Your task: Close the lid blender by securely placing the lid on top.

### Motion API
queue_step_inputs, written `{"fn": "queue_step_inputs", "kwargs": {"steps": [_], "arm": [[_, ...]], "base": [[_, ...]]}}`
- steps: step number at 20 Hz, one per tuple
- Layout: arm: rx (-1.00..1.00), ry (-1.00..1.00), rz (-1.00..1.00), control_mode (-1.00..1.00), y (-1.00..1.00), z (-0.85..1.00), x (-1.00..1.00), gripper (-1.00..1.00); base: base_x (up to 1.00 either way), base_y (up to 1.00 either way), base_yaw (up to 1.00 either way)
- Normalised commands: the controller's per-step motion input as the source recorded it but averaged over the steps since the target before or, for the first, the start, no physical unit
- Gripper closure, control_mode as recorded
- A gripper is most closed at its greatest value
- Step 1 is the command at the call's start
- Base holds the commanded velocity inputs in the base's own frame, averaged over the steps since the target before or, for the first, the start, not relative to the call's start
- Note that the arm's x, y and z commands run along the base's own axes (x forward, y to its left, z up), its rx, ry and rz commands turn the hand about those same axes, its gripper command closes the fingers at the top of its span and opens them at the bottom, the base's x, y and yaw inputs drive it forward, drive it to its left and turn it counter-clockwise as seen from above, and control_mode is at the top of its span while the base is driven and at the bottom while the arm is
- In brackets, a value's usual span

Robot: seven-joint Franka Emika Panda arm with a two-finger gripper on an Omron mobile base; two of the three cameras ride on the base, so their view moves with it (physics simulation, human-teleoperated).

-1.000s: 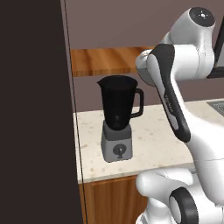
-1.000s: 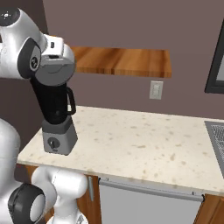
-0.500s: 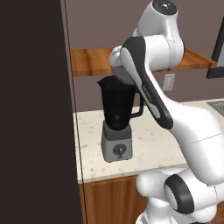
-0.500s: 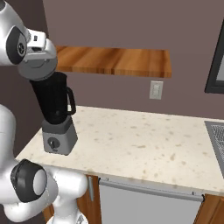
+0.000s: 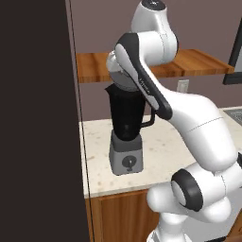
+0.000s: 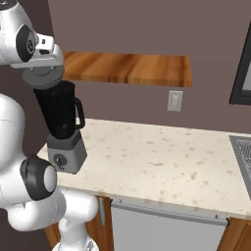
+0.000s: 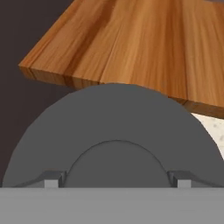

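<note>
The blender stands on the counter near its left end, close to the front edge, its grey base with the dial facing forward and its black jar rising beneath the wooden shelf. The lid, a round dark grey cap, is held just above the jar's rim, off to its left; it is not yet seated. The gripper is directly above the lid, its wrist pointing down at it. In the hand view the lid lies close under the camera, with the shelf beyond. The two fingertips flank the lid's raised centre knob, apparently pinching it.
</note>
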Motion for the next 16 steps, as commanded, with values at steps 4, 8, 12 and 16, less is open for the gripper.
{"fn": "queue_step_inputs", "kwargs": {"steps": [4, 8, 12, 16], "arm": [[-0.08, 0.19, 0.0, -1.0, 0.15, -0.02, 0.28, 1.0], [-0.05, 0.12, 0.0, -1.0, 0.02, -0.06, 0.08, 1.0], [0.0, 0.04, 0.01, -1.0, -0.06, -0.18, 0.0, 1.0], [0.0, 0.0, 0.02, -1.0, -0.08, -0.27, 0.0, 1.0]], "base": [[0.0, 0.0, 0.0], [0.0, 0.0, 0.0], [0.0, 0.0, 0.0], [0.0, 0.0, 0.0]]}}
